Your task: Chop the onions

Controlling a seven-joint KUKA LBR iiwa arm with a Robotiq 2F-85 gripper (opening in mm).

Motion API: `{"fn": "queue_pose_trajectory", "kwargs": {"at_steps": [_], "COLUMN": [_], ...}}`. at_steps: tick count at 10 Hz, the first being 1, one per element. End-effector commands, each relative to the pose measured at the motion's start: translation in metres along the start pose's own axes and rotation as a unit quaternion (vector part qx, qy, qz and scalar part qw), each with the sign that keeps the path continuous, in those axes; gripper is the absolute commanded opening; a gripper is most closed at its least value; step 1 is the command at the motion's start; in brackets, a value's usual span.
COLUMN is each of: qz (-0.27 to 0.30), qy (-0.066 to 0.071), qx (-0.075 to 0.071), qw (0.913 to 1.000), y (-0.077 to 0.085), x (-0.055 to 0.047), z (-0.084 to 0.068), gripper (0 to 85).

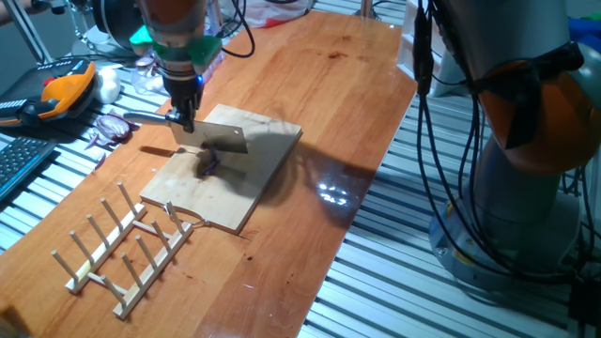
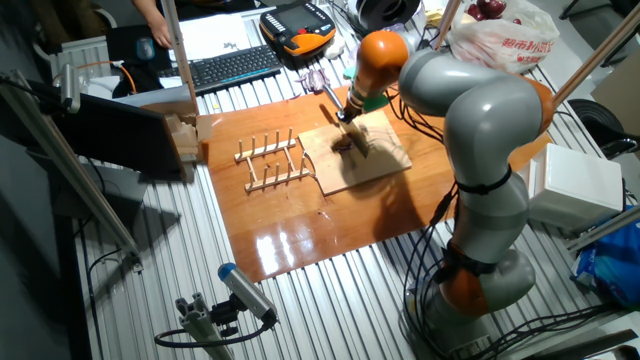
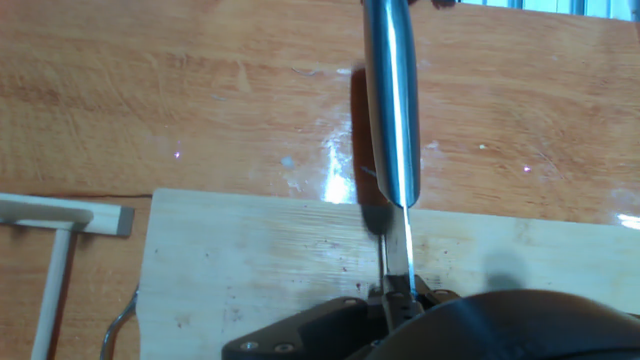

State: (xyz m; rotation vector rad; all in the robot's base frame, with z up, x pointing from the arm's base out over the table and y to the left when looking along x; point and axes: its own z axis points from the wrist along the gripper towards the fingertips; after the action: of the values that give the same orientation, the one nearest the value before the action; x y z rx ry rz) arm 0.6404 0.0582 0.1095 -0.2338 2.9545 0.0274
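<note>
A small purple onion piece (image 1: 208, 165) lies near the middle of the wooden board (image 1: 246, 191). My gripper (image 1: 185, 122) is shut on a knife and holds its grey blade (image 1: 222, 139) just above the onion, near the board's middle. In the other fixed view the gripper (image 2: 345, 115) hangs over the board (image 2: 372, 165). In the hand view the blade (image 3: 392, 120) shows edge-on at the fingers, the silver handle running away from them out past the board (image 3: 250, 260). The onion is hidden there.
A wooden dish rack (image 1: 122, 239) stands in front of the board on the left. A heap of dark purple onion scraps (image 1: 113, 127), a white bulb (image 1: 110, 86), an orange teach pendant (image 1: 61, 94) and a keyboard (image 1: 19, 160) lie at the left. The robot base (image 1: 526, 141) stands right.
</note>
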Motion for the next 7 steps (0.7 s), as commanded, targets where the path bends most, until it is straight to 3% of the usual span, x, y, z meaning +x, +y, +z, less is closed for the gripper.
{"fn": "queue_pose_trajectory", "kwargs": {"at_steps": [1, 4, 7], "qz": [0.001, 0.007, 0.007], "qy": [-0.002, -0.011, -0.018], "qx": [0.000, 0.000, -0.003], "qw": [1.0000, 0.9999, 0.9998], "y": [0.002, 0.008, 0.008], "x": [0.003, 0.017, 0.016], "z": [0.002, 0.016, 0.026], "gripper": [0.0, 0.0, 0.0]}}
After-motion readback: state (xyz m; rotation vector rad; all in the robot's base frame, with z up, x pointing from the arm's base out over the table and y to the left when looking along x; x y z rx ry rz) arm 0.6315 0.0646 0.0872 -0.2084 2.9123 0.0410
